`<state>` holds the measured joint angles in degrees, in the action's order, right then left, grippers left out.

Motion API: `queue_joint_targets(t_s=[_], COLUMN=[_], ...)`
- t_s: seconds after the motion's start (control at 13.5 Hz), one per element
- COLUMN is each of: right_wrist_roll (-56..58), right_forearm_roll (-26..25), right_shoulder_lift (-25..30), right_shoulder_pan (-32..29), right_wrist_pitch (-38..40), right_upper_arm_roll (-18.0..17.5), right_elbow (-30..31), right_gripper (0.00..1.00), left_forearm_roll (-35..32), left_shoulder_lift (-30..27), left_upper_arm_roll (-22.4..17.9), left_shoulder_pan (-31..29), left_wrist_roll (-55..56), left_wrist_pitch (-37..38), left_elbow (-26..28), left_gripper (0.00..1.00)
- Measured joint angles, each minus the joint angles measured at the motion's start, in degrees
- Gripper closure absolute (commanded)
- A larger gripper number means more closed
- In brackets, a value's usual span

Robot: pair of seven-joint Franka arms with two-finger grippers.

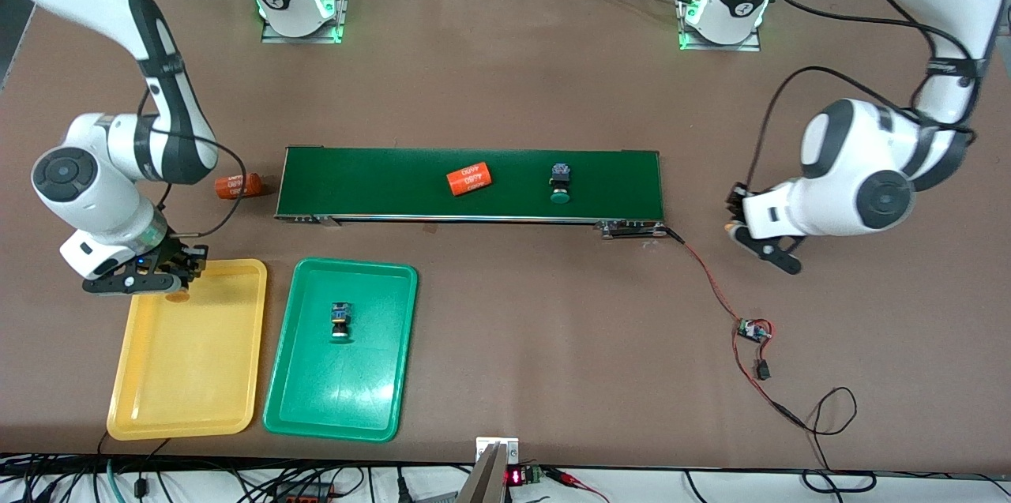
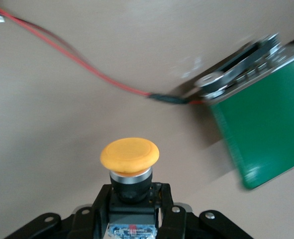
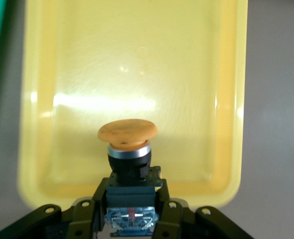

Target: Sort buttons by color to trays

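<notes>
My right gripper (image 1: 175,275) hangs over the farther edge of the yellow tray (image 1: 189,377), shut on a button with a yellow-orange cap (image 3: 127,133); the tray (image 3: 226,99) fills the right wrist view under it. My left gripper (image 1: 750,230) is over bare table off the belt's end at the left arm's side, shut on a second yellow-orange button (image 2: 130,155). A green-capped button (image 1: 561,183) lies on the conveyor belt (image 1: 379,179). Another green button (image 1: 341,321) lies in the green tray (image 1: 316,400), beside the yellow one.
One orange numbered cylinder (image 1: 469,178) lies on the belt, a second (image 1: 237,186) on the table off the belt's end toward the right arm. A red wire (image 1: 711,282) runs from the belt's other end (image 2: 266,134) to a small circuit board (image 1: 753,329).
</notes>
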<state>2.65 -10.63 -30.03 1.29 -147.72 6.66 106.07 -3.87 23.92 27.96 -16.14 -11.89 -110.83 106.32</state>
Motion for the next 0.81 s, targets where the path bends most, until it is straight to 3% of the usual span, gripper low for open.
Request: queue_joint_targets(t_s=[0.3,0.37,0.59,0.67,0.81], right_wrist_roll=[2.07,2.6,3.95,3.99,4.19], right_forearm_roll=[0.0,0.0,0.0,0.0,0.0], right_shoulder_lift=[-6.26,-7.07,-8.51,-8.71,-8.74], right_shoulder_pan=[-0.67,-0.92,-1.92,-2.0,-1.96], right_wrist_pitch=[-6.18,-7.02,-9.88,-10.35,-10.63], right_upper_arm_roll=[1.26,1.41,1.45,1.46,1.45], right_elbow=[-3.83,-4.34,-4.76,-4.77,-4.83], right_gripper=[0.87,0.82,0.36,0.36,0.25], left_forearm_roll=[0.13,0.13,0.14,0.14,0.13], left_shoulder_lift=[-0.01,-0.01,0.13,0.22,0.78], left_upper_arm_roll=[6.64,7.59,10.46,11.01,11.44], left_shoulder_pan=[2.0,2.21,2.49,2.91,3.72], left_wrist_roll=[15.37,16.5,22.26,24.55,27.52], left_wrist_pitch=[-3.19,-5.39,-10.99,-13.03,-15.47], left_elbow=[1.87,3.13,8.06,9.71,11.74], left_gripper=[0.9,0.9,0.85,0.73,0.19])
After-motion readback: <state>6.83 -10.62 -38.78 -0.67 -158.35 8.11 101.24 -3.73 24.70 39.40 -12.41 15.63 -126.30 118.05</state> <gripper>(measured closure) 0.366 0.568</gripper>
